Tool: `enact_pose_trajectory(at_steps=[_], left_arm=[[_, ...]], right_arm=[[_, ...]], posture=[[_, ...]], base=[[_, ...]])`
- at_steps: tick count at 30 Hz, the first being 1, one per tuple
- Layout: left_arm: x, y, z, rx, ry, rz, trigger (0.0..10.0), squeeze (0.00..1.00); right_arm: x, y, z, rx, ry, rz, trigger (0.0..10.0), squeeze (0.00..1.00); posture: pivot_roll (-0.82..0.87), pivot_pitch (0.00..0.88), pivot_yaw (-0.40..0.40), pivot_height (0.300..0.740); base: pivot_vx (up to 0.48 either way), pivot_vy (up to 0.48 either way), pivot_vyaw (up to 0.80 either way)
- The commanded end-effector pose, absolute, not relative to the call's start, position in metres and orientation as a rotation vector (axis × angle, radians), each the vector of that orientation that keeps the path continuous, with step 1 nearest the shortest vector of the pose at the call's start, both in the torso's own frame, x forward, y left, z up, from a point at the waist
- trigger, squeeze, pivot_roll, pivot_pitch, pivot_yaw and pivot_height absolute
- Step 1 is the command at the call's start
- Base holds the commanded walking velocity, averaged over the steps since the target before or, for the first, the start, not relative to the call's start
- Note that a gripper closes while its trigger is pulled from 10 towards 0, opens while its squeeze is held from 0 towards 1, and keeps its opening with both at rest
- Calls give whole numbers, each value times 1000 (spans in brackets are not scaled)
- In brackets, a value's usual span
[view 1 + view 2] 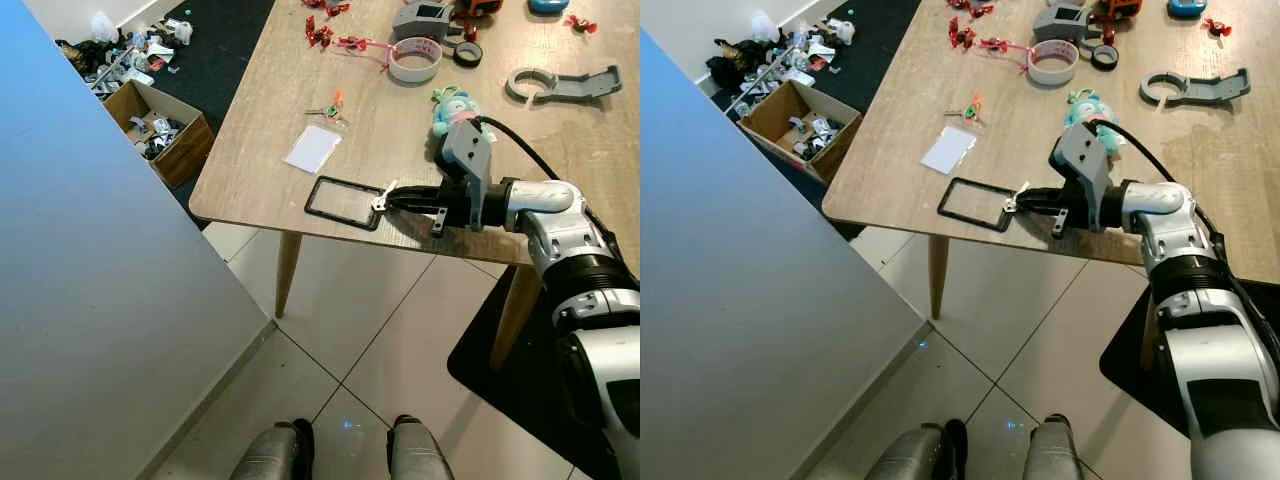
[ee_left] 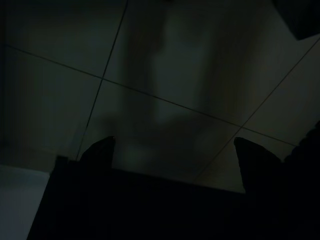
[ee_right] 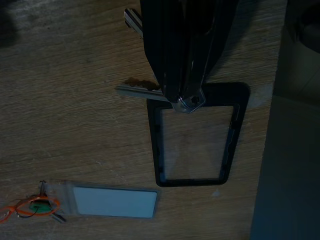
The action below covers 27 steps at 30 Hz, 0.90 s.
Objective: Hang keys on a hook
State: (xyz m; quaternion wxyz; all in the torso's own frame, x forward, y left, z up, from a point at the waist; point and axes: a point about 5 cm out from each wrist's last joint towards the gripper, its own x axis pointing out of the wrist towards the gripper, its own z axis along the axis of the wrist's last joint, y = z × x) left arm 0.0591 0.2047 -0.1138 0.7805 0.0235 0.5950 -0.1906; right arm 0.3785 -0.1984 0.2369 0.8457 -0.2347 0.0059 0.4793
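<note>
The right gripper (image 1: 392,199) is closed on the keys (image 3: 150,90), holding them low over the table (image 1: 260,150), just above a black card frame (image 1: 343,202) near the edge. The pickup looks done; carrying them to a hook and hanging them remains, and no hook can be seen. The left gripper (image 2: 172,155) hangs idle over the floor, fingers apart.

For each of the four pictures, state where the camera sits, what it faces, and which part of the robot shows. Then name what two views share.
Left eye: head, looking down at the wooden table; right arm, right gripper, feet.
Right eye: the same, slightly offset.
Left wrist: on the hanging arm, facing the dim tiled floor; left gripper.
Right wrist: above the table; shut fingers holding keys.
Shared: black card frame, white card.
</note>
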Motion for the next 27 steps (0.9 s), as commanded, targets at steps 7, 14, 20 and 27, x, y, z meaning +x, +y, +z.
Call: enact_pose_trajectory(at_steps=[7,14,20,27], left_arm=[[41,205,-116,44,1341,-411,10000,0],[43,211,-115,49,1336,-402,10000,0],[44,212,-115,51,1332,-400,10000,0],[43,211,-115,52,1330,-396,10000,0]], right_arm=[[376,-191,229,-501,11,1059,0,0],[369,-181,251,-476,-121,1128,0,0],[363,-178,264,-465,-189,1147,0,0],[357,-177,278,-482,-261,1126,0,0]], posture=[[-59,331,140,740],[-67,306,138,740],[-70,295,136,740],[-80,277,132,740]], base=[[0,0,0],[0,0,0],[0,0,0],[0,0,0]])
